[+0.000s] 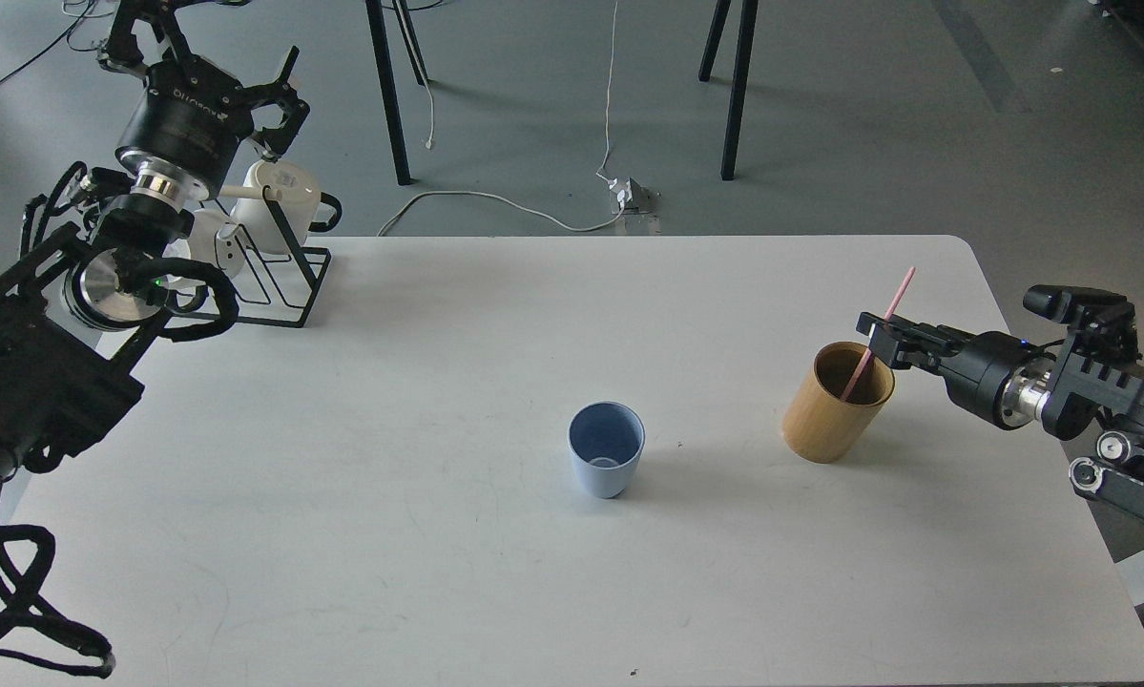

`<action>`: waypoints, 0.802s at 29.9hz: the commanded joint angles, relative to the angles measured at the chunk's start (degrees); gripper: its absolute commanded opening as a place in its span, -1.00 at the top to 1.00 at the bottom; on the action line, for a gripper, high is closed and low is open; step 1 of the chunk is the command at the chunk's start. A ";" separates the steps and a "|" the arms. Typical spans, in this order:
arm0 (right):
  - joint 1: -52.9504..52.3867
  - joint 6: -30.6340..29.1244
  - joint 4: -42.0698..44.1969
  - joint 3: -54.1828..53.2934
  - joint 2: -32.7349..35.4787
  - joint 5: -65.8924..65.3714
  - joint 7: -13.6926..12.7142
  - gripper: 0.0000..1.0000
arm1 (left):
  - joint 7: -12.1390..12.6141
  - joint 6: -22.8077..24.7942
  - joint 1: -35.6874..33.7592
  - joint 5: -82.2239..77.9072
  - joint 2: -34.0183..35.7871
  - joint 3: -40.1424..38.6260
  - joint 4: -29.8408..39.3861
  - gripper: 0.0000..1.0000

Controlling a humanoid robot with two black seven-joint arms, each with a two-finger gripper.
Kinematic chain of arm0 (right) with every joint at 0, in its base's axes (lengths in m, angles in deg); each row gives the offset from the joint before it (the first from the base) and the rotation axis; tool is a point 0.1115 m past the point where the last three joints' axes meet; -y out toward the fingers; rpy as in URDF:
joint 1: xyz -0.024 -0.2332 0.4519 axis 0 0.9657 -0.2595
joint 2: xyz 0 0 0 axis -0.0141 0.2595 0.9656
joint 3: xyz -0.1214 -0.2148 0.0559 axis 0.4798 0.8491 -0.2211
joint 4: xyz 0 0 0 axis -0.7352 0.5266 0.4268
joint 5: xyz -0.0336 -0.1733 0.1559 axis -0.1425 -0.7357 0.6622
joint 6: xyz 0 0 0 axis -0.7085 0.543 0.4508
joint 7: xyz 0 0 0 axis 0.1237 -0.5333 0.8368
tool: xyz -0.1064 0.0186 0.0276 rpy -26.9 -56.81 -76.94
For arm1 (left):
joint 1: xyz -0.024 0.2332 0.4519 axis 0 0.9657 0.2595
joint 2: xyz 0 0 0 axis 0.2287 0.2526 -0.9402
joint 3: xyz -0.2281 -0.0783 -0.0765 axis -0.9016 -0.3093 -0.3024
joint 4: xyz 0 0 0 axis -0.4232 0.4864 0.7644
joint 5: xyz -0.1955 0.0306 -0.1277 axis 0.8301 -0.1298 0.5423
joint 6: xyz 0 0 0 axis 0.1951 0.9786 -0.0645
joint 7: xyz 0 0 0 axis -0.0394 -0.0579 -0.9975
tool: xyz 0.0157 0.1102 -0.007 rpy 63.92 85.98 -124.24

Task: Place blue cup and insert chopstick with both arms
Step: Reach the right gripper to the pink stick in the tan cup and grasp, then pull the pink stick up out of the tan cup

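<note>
The blue cup (607, 464) stands upright and empty near the middle of the white table (438, 534). The pink chopstick (894, 303) leans in the tan bamboo cylinder (831, 410), to the right of the cup, with its top pointing up and right. My right gripper (875, 340) reaches in from the right and sits at the stick just above the cylinder's rim. Its fingers are closed on the stick and hold it. My left gripper (280, 100) is open and empty, raised at the far left above the mug rack.
A black wire rack (285, 277) with white mugs (280, 196) stands at the table's back left corner, under my left arm. Black chair legs and cables are on the floor beyond the table.
</note>
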 commanded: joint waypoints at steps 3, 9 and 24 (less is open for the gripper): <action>-0.29 0.03 -0.22 0.00 -0.25 0.00 0.02 0.87 | 0.00 0.00 -0.09 -0.04 -0.24 -0.08 0.00 -0.99; -1.35 0.03 -1.71 0.00 0.27 0.00 0.02 1.00 | 0.00 0.00 -0.70 -0.04 -0.24 0.09 0.00 -0.99; -17.15 -0.41 -17.80 -0.18 16.53 0.53 -1.57 0.99 | -0.53 0.00 -1.41 -0.13 0.20 0.35 0.00 -0.99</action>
